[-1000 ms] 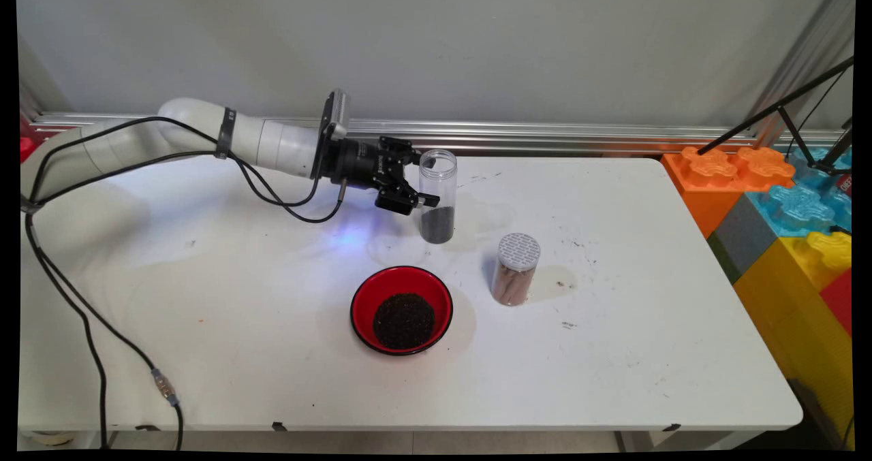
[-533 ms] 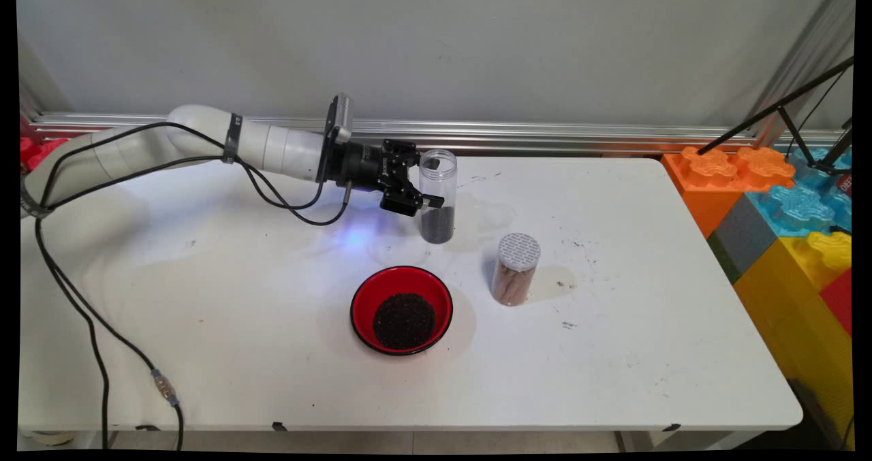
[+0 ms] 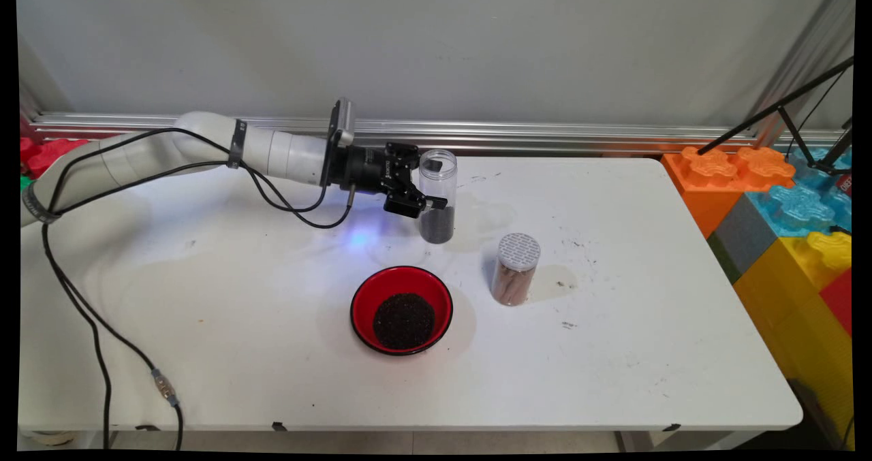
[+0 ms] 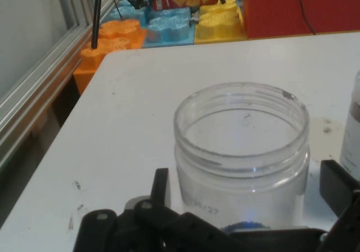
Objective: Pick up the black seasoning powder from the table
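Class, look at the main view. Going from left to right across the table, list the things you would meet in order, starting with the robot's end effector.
End effector → open clear jar holding dark grains → lidded jar with brown contents → orange block beside the table's right end. The red bowl overlaps the first two sideways, so it is left out.

Robotics lab: white table (image 3: 613,352) under aluminium framing rail (image 3: 579,137) at 12 o'clock; giant toy bricks (image 3: 783,202) at 3 o'clock.
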Tool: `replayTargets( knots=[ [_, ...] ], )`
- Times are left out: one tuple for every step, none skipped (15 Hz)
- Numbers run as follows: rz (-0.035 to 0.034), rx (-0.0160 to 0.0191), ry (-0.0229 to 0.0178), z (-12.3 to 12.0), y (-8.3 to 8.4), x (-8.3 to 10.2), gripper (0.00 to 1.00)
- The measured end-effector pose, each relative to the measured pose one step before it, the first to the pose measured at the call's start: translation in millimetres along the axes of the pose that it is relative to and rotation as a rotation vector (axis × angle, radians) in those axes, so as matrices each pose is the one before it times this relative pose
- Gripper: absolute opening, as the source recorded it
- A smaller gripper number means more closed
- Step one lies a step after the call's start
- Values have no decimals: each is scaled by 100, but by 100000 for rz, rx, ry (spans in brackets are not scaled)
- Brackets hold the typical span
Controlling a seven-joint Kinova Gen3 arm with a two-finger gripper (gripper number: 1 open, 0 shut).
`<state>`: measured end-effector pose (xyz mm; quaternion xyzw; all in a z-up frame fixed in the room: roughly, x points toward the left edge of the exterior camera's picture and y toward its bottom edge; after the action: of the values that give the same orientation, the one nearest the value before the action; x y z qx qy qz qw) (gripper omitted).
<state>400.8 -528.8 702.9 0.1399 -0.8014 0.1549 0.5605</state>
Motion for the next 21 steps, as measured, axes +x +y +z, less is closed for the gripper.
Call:
replayTargets(
  knots=[
    [-143, 13, 535, 60, 33, -55, 100],
    [-86, 6, 414, 38, 21, -46, 100],
    [-62, -6, 245, 15, 14, -34, 100],
    [-40, -77, 323, 30, 23, -57, 100],
    [-39, -47, 365, 9, 13, -58, 100],
    [-7, -69, 306, 21, 12, -62, 100],
    [28, -1, 246, 11, 14, -55, 100],
    [-37, 67, 136, -21, 18, -55, 100],
    [16, 20, 201, 26, 21, -65, 100],
    [-12, 85, 204, 53, 10, -87, 100],
    [-10, 44, 181, 92, 19, -85, 100],
    [-6, 89, 167, 76, 11, -64, 100],
    [-24, 79, 137, 71, 19, -83, 100],
    [57, 97, 109, 109, -6, -82, 100],
    [71, 61, 79, 68, 3, -59, 100],
    [35, 108, 94, 64, 6, -73, 100],
    [33, 63, 73, 63, 8, -68, 100],
    [10, 56, 68, 76, 7, -59, 100],
    [-4, 48, 74, 86, 7, -56, 100],
    [-18, 65, 38, 89, -1, -66, 100],
    [-13, 82, 37, 69, -1, -55, 100]
  ],
)
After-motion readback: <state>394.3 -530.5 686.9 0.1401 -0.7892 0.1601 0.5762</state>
